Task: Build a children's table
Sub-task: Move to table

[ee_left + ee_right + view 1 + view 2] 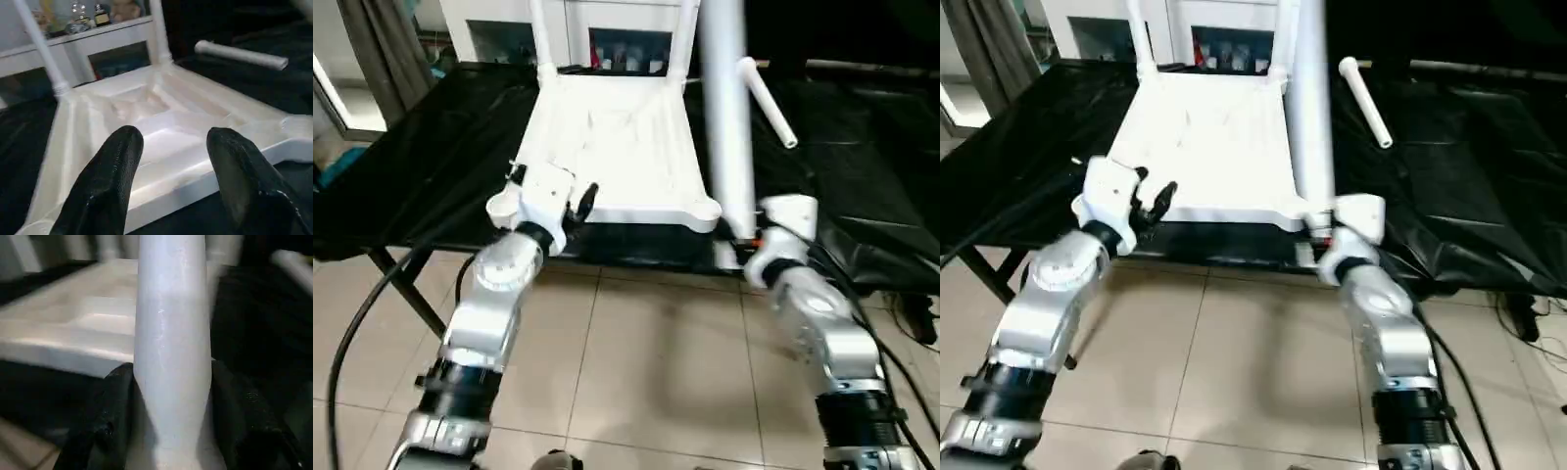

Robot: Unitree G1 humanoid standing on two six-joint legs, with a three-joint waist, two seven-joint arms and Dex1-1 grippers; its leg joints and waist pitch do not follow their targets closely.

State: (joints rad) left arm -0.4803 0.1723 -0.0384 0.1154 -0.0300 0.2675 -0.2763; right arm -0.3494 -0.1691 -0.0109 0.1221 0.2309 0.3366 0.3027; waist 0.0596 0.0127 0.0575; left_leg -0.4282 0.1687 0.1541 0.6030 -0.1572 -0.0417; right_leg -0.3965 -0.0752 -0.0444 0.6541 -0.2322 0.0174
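We are partway through fitting legs. The tabletop (622, 147) lies upside down on the black-covered desk (862, 166), ribbed underside up, with two legs (540, 39) already standing in its far corner sockets. Our right claw (171, 396) is clamped on a third leg (726, 117), held upright just beside the near right corner socket (705, 211) — its black fingers (115, 416) press on either side of the tube. Our left claw (171, 166) hangs over the near edge of the top with its fingers apart and nothing between them. The fourth leg (767, 102) lies loose on the desk, to the right of the top.

Next, we judge, the held leg's lower end must be lined up over that near right socket and pushed straight down — the left claw could steady the top against sliding.
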